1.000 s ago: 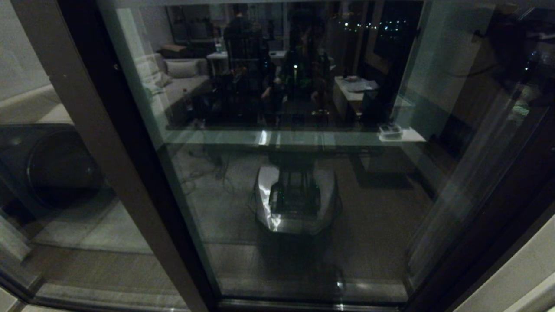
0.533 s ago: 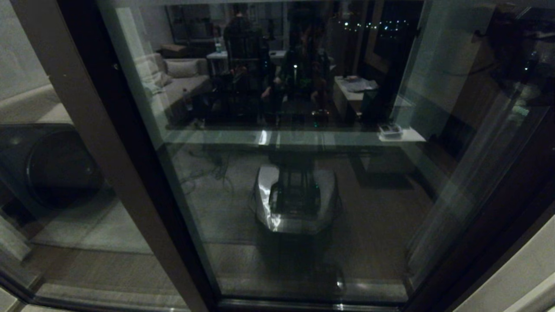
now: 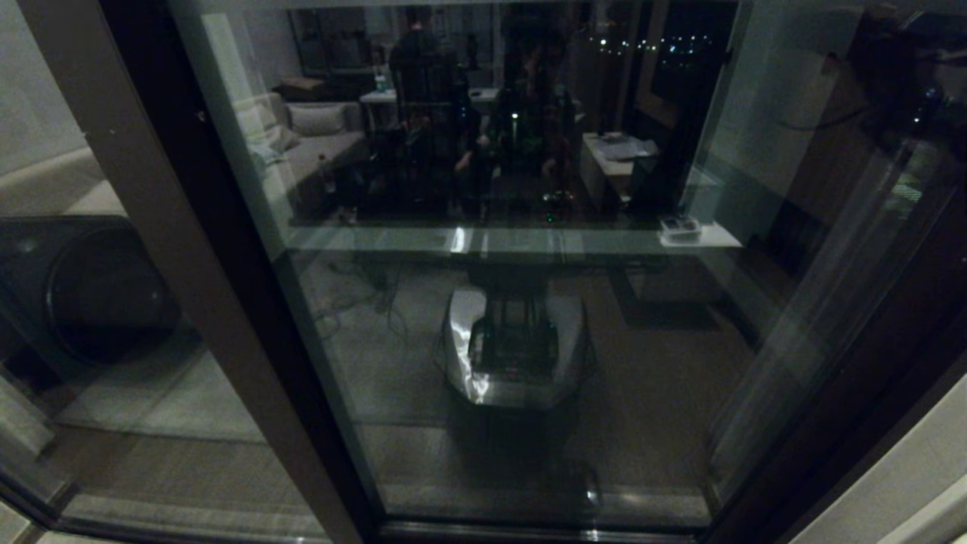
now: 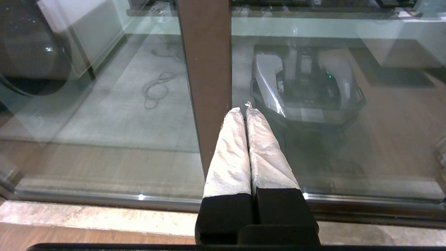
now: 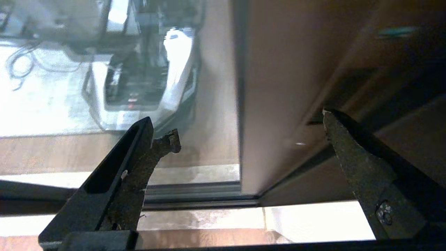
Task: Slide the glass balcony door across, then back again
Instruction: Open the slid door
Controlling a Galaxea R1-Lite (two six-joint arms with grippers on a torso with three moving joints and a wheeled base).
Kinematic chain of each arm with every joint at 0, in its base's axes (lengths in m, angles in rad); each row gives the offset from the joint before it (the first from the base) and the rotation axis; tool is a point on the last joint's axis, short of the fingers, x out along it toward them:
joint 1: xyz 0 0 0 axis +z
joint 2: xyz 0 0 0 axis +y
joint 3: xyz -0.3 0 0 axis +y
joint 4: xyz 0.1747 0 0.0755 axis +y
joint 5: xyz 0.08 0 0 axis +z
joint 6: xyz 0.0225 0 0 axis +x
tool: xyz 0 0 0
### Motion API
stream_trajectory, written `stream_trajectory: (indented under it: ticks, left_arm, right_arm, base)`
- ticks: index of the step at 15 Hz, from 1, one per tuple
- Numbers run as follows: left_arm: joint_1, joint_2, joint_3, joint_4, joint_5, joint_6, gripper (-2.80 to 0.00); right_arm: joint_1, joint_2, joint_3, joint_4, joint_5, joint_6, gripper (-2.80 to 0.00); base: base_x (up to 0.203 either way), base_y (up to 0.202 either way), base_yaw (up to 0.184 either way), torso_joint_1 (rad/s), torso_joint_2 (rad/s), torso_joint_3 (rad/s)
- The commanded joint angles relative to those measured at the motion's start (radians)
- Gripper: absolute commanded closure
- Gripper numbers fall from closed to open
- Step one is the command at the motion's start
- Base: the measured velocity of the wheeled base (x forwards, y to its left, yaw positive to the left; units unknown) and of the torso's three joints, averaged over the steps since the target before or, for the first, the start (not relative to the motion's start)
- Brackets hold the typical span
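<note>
Nothing in your head view has shifted since the earlier frames: the glass balcony door (image 3: 514,302) fills the middle of the picture exactly as before, its dark brown frame running down at a slant on the left and again at the far right, with the bottom rail along the lower edge. You see the room and the robot's own base mirrored in the pane. To the left of the door's left stile stands the fixed glass pane (image 3: 98,317), with a dark round shape behind it. Neither arm shows here.

Your left wrist view has the left gripper (image 4: 244,109) hanging low in front of the glass, its two pale wrapped fingers (image 4: 230,157) pressed flat against each other with nothing between them. Their tips lie just before a plain brown post (image 4: 205,69) that rises from the sill track (image 4: 104,198); you cannot tell whether they touch it.

Your right wrist view shows the right gripper (image 5: 249,125) spread wide, one dark finger (image 5: 139,164) on the glass side and the other on the far side of the door's brown stile (image 5: 275,87), so the stile stands between them. You see both fingers clear of the stile, gripping nothing, above the bottom track (image 5: 195,195)
</note>
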Motion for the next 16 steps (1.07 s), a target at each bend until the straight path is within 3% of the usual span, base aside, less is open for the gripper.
stream_trajectory:
  ticks: [1, 7, 10, 16]
  left_arm:
    - [0.0, 0.001, 0.002, 0.0, 0.0, 0.0, 0.0]
    - [0.001, 0.0, 0.002, 0.0, 0.0, 0.0, 0.0]
    - [0.001, 0.0, 0.002, 0.0, 0.0, 0.0, 0.0]
    - [0.001, 0.0, 0.002, 0.0, 0.0, 0.0, 0.0]
  right_arm:
    - [-0.006, 0.004, -0.003, 0.003, -0.023, -0.002, -2.8]
    - [0.007, 0.032, 0.001, -0.025, -0.025, 0.009, -2.8]
    - [0.018, 0.057, 0.009, -0.1, -0.025, 0.065, -2.8]
    - [0.031, 0.04, 0.022, -0.11, -0.017, 0.097, -2.8]
  base:
    - [0.0, 0.0, 0.0, 0.0, 0.0, 0.0]
    - [0.0, 0.0, 0.0, 0.0, 0.0, 0.0]
    - [0.0, 0.0, 0.0, 0.0, 0.0, 0.0]
    - [0.0, 0.0, 0.0, 0.0, 0.0, 0.0]
